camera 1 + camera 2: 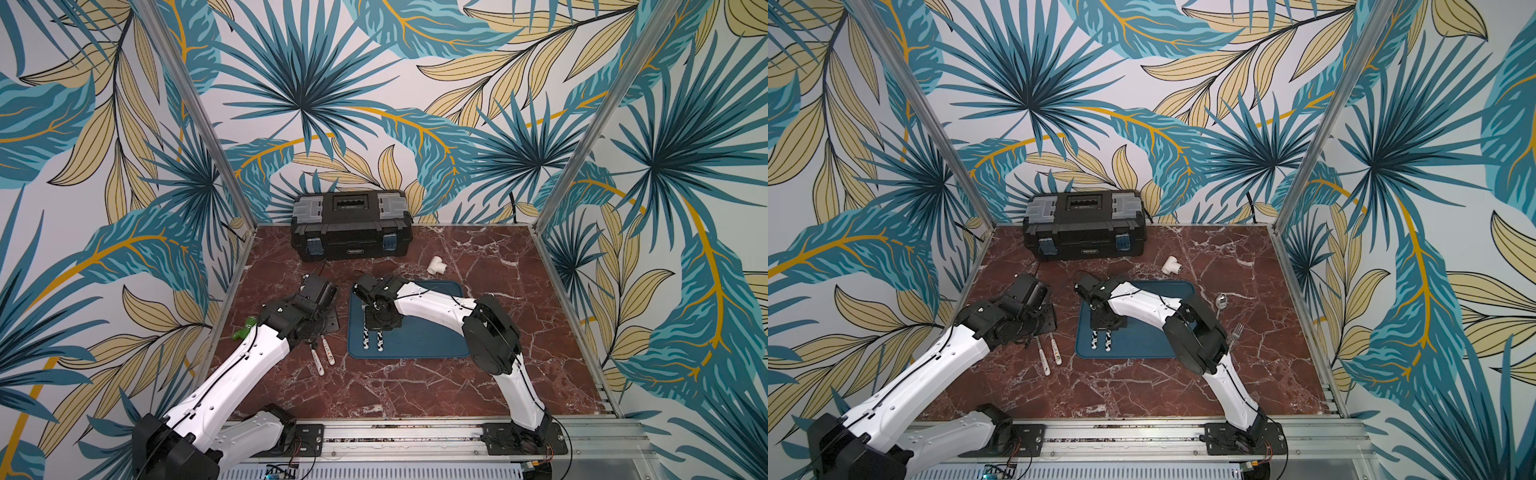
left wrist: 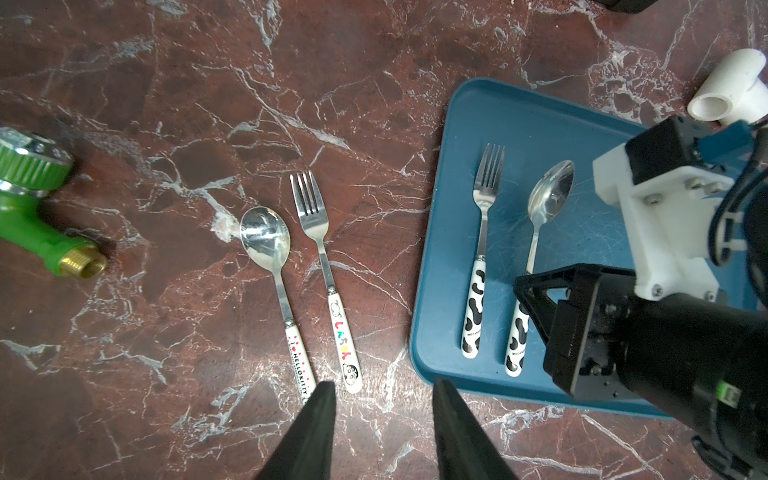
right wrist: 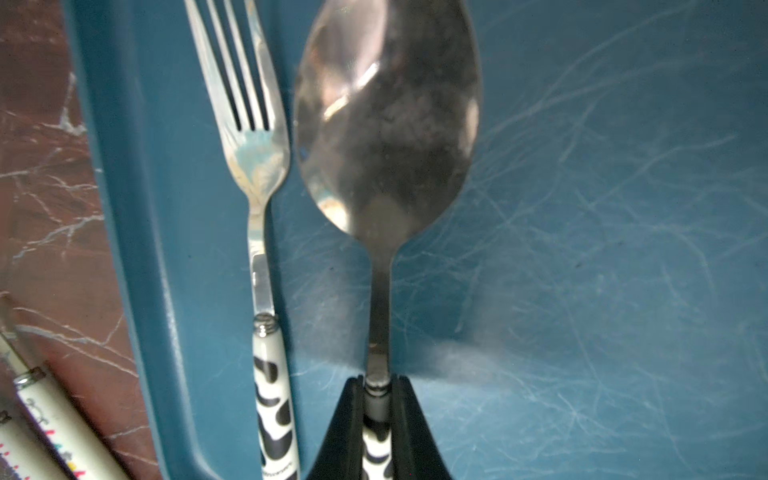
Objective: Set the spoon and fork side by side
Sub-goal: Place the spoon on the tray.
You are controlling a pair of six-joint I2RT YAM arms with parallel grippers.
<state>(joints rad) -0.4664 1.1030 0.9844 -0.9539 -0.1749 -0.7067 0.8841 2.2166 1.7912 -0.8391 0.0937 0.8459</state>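
On the blue tray [image 3: 582, 249] a cow-patterned spoon [image 3: 386, 124] and a matching fork [image 3: 253, 158] lie parallel, close together, heads the same way. My right gripper [image 3: 377, 386] is shut on the spoon's handle, just below its metal collar. In both top views the right wrist covers the heads and only the two handles [image 1: 372, 340] stick out. My left gripper [image 2: 382, 388] is open and empty over bare table, just beyond the handle ends of a Hello Kitty spoon [image 2: 266, 241] and a cartoon-handled fork [image 2: 316, 224], which lie side by side.
A black toolbox [image 1: 351, 224] stands at the back wall. A white pipe tee [image 1: 436, 265] lies behind the tray and a green tap fitting [image 2: 29, 199] by the left wall. A plain metal spoon [image 1: 1221, 301] and fork [image 1: 1237, 330] lie right of the tray.
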